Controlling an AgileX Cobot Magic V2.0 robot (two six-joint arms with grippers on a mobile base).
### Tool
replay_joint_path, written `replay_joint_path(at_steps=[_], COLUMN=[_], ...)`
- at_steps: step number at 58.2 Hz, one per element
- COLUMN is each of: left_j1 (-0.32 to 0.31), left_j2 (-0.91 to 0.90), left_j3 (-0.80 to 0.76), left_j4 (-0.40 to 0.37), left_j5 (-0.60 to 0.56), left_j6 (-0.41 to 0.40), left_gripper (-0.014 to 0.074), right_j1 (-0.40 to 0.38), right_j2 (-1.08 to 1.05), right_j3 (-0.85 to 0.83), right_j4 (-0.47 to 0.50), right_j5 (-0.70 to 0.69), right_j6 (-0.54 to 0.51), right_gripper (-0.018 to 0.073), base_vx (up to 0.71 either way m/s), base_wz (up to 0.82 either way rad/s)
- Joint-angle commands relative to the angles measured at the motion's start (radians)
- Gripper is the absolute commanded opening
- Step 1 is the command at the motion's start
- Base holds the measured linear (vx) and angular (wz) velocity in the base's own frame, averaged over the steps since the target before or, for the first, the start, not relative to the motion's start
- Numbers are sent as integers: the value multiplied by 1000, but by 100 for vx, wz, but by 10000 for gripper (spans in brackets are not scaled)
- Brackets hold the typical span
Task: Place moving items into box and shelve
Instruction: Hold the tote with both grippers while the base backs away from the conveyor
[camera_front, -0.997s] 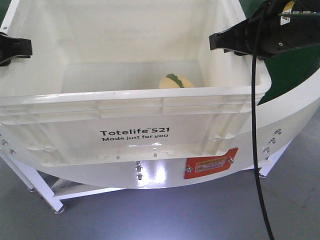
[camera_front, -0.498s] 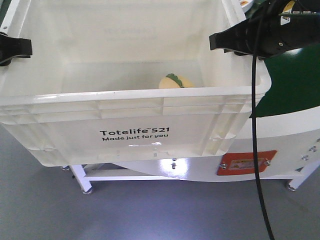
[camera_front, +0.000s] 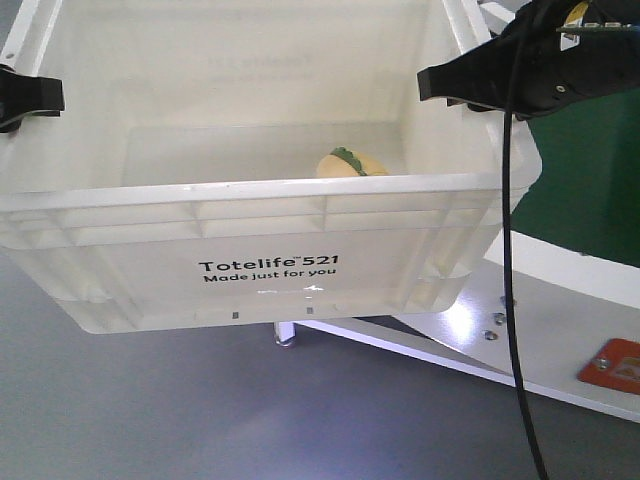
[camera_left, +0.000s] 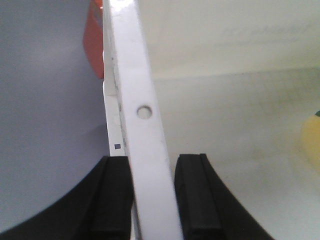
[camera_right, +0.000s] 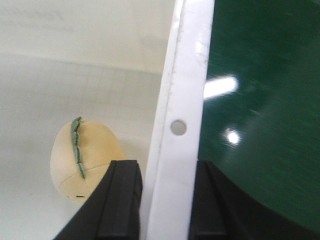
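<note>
Plush fruit (camera_front: 352, 164) lies inside box (camera_front: 150, 215), toward right.

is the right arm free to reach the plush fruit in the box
Probably not: the right end effector is clamped on the box rim, like the left end effector; reaching the plush fruit inside means letting go.

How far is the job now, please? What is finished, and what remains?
Done: one fruit toy lies inside the box; no other toy shows. In hand: the left end effector and the right end effector each clamp a side rim, and the box seems to be held up over the floor. Left: shelving it; no shelf is in view.
</note>
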Motion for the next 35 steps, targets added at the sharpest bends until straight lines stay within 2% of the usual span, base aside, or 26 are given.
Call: replay_joint_path(at_steps=[1,35], left_j1=[-4,-4], left_j2=[-38,-38], left_j3=[-43,-43], left_j4=[21,21], left_j5=[-159,-159], left_j6=[31,31], left_gripper=[56,56], right_j1=[-8,-8], right_j2=[-51,-51], right_j3=[-46,-46], right_j4=[-63,-63], right_j5=[-120,-120], right_j6=[-14,-14], right_gripper=[110,110], base_vx=[-8,-5], base_wz=[66,69])
